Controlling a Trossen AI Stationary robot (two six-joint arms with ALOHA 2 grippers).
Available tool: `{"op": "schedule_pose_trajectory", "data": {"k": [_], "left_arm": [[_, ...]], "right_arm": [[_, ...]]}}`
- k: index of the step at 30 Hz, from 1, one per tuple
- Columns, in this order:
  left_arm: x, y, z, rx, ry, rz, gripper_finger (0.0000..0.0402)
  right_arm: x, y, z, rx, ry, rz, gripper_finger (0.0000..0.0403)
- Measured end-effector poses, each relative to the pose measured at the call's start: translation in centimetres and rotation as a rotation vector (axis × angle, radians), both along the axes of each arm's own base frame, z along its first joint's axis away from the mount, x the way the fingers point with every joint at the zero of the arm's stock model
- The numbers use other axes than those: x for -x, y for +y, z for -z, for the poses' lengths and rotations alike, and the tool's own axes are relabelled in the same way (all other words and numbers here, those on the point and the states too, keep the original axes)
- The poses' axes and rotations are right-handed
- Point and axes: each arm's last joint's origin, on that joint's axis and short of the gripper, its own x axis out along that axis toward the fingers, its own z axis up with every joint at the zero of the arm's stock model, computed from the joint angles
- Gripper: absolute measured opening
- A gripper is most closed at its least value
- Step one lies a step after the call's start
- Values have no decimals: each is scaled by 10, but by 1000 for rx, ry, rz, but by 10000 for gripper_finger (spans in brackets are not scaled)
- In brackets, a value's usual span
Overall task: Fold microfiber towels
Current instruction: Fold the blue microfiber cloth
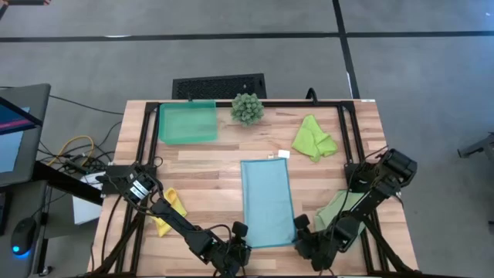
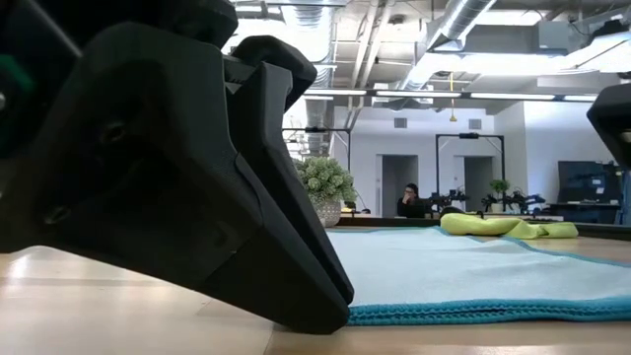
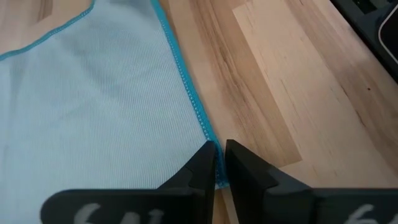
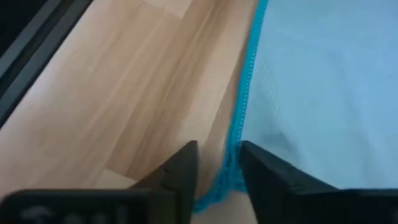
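The left pincer (image 3: 217, 163) sits at the near left corner of the light blue towel (image 1: 267, 202), its fingers nearly pressed together, pinching the stitched hem. That towel lies flat, folded into a long strip, in the middle of the desk (image 1: 208, 166). The right pincer (image 4: 219, 163) is at the near right corner of the same towel, fingers part spread with the bunched blue edge between them. The yellow towel (image 1: 167, 210) lies near the left edge, the lime green towel (image 1: 313, 138) far right, the pale sage towel (image 1: 337, 207) near right.
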Motion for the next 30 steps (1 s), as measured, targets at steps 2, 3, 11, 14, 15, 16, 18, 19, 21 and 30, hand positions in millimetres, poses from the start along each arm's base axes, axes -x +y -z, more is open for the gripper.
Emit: {"op": "schedule_pose_trajectory", "data": {"k": [2, 3, 11, 14, 15, 16, 18, 19, 21, 30], "left_arm": [[0, 0, 0, -2, -1, 2, 30], [0, 0, 0, -6, -1, 6, 30], [-4, -8, -10, -5, -27, 21, 29], [-7, -17, -23, 30, -53, 45, 29], [-8, -22, -28, 48, -53, 57, 29], [-9, -26, -33, 71, -54, 69, 29], [-10, -34, -44, 117, -59, 90, 29], [-10, -38, -49, 123, -63, 96, 29], [-9, -45, -58, 137, -81, 109, 29], [-6, -49, -66, -16, -134, 118, 33]], "right_arm": [[0, -1, 0, 2, 8, 5, 92], [0, -1, 0, 7, 9, 9, 73], [1, 4, -5, 18, 6, 4, 20], [3, 16, -16, -17, 10, -37, 27], [4, 22, -21, -37, 8, -55, 25], [6, 28, -27, -71, 3, -77, 22], [10, 39, -41, -137, -7, -121, 12], [12, 43, -45, -151, -13, -136, 8], [15, 49, -50, -159, -26, -156, 5], [7, 38, -50, -97, -45, 22, 6]]}}
